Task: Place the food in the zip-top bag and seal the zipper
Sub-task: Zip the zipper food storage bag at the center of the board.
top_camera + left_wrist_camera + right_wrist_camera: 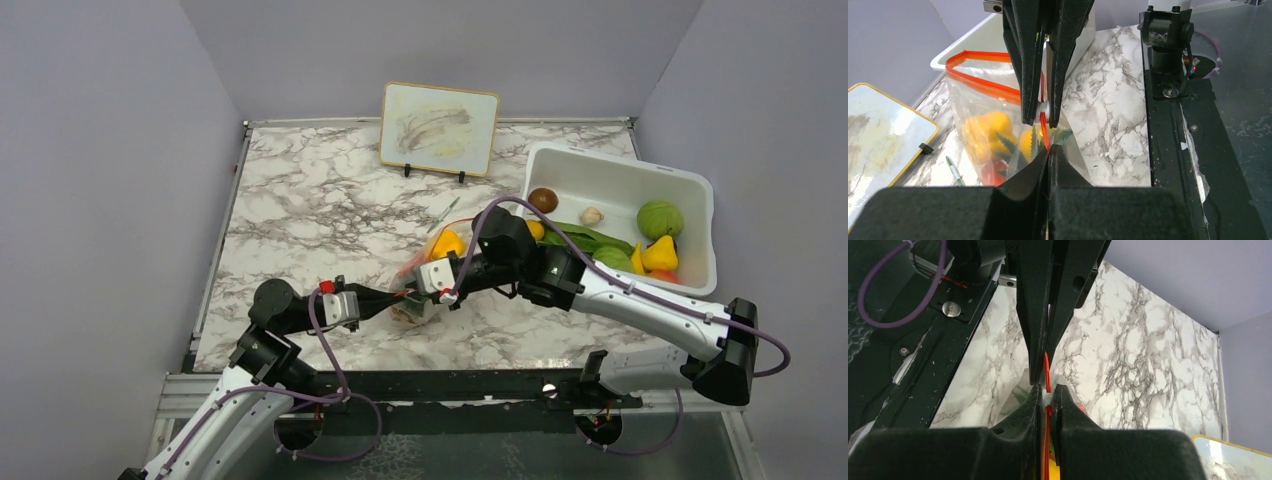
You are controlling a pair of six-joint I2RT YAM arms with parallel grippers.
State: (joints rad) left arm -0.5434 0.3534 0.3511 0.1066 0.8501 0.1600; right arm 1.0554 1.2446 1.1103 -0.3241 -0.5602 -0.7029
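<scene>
Left end effector (1048,152) and right end effector (1047,392) both clamp the zipper (982,83); we should slide firmly, keeping it taut.

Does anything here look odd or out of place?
Mildly. The left gripper and right gripper pinch the zipper at one end, yet the rest of the bag mouth gapes open. Several foods lie in the bin, not the bag. A pen lies loose on the table beside the bag.
</scene>
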